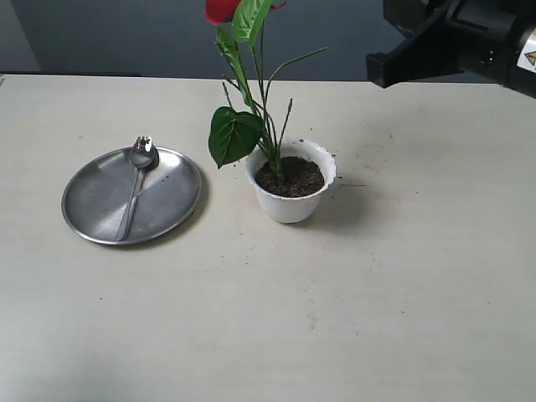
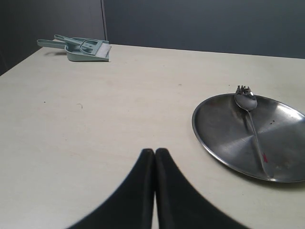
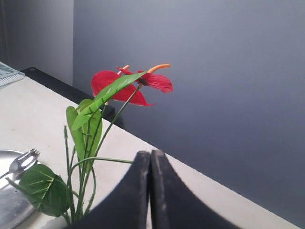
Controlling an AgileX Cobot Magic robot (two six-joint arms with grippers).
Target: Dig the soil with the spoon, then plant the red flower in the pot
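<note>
**Fig.** Artificial red flower point(image 1: 232, 134) (glossy bloom, broad green leaves, thin stalks) stands upright in the dark crumbly soil point(image 1: 291, 177) of the small white scalloped-rim pot point(image 1: 291, 206), near mid-counter.

**Handling (judged):** The stem is light but top-heavy, w/ springy stalks and soft leaves. Best hold is low on the bunched stalks just above the soil, not on bloom or leaf. The pot is prob. light and could tip under a sideways pull.

**Tool:** The slim shiny steel spoon point(image 1: 131, 201) lies on a round steel plate point(image 1: 96, 205), well apart from the pot. Its handle is thin, slick and flat to the metal, so it would likely skid.

**Arms:** The left gripper point(image 2: 154, 152) has its fingers pressed together and holds nothing; it is low over bare counter near the plate. The right gripper point(image 3: 150, 155) is likewise closed and empty, raised, facing the bloom.

**Surface/room:** The pale matte counter point(image 1: 377, 293) is level, w/ dark specks point(image 1: 369, 152) near the pot. A dark grey wall point(image 3: 228, 71) is behind, and a green dustpan-and-brush set point(image 2: 83, 49) sits at a far corner.
</note>
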